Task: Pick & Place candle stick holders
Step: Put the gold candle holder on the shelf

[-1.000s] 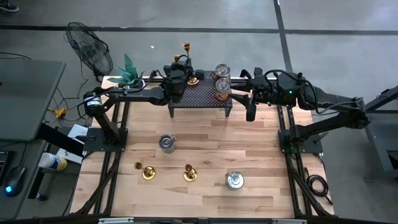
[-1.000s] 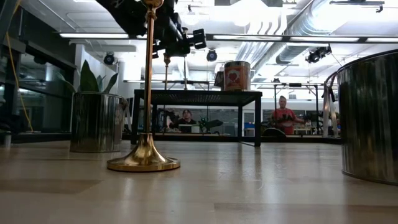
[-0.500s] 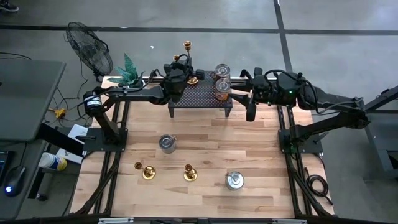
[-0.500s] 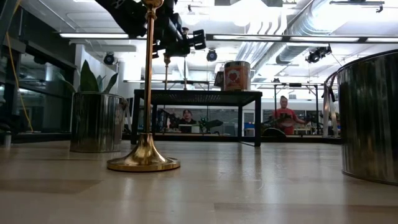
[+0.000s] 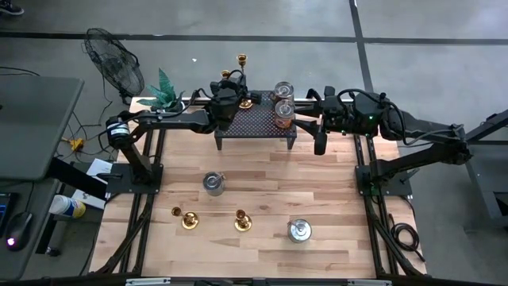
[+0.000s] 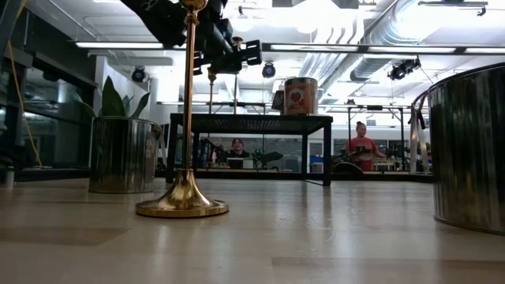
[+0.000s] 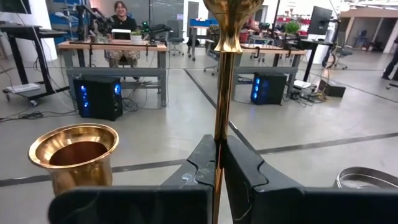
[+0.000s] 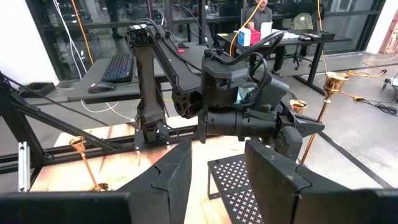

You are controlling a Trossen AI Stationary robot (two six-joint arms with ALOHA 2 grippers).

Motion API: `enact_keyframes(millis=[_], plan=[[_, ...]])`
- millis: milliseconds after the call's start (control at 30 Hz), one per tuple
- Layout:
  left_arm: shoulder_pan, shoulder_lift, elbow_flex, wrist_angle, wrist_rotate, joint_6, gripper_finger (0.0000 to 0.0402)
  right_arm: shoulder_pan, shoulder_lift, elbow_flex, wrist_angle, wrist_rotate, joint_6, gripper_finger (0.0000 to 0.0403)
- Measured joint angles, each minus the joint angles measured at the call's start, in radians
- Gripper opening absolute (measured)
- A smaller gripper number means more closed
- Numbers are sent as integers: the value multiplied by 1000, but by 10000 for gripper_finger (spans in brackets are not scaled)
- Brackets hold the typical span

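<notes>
Left gripper (image 7: pixel 219 163) above the black perforated stand (image 5: pixel 258 123) at the table's (image 5: pixel 262 179) far edge, jaws pinching the slim stem of a tall gold holder (image 7: pixel 224 87). Stem upright between the fingers (image 7: pixel 245 168), flaring to a shiny cup at the top; cup also seen from above past the table's far edge (image 5: pixel 241 59). Base visible on the stand in the high view. Second, shorter brass holder (image 7: pixel 74 155) just beside the gripper, wide polished cup mouth open upward, seemingly on the stand; low part hidden.

Right gripper (image 8: pixel 217 165) near the stand's right end, hanging over the table's far right part, jaws partly open, holding nothing.

Two more gold holders on the wood near the front edge: one toward the front left (image 5: pixel 187 219), one near the middle (image 5: pixel 243 222), each with a round flared base and thin stem. Middle one tall and mirror-bright in the low view (image 6: pixel 184 118), base flat on the boards.

Red-labelled can (image 5: pixel 283 113) on the stand's right side. Steel cup (image 5: pixel 213 183) left of centre, another (image 5: pixel 299 230) toward the front right. Green plant (image 5: pixel 163 89) at the far left corner.
</notes>
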Motion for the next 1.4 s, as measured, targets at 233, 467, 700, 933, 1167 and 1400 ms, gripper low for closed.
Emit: enact_keyframes(millis=[233, 467, 700, 933, 1167, 1400], plan=[[0, 0, 0, -3, 0, 0, 27, 0, 0, 0, -1, 0, 0, 140], [-1, 0, 1, -16, 15, 1, 32, 0, 0, 0, -5, 0, 0, 140], [-1, 0, 1, -20, 55, 69, 33, 0, 0, 0, -6, 0, 0, 140], [-2, 0, 1, -21, 51, 111, 65, 0, 0, 0, -9, 0, 0, 140], [-12, -9, 0, -19, 37, 113, 102, 0, 0, 0, -14, -1, 0, 140], [-41, -38, 0, -17, 2, 187, 108, 0, 0, 0, -21, -2, 3, 140]])
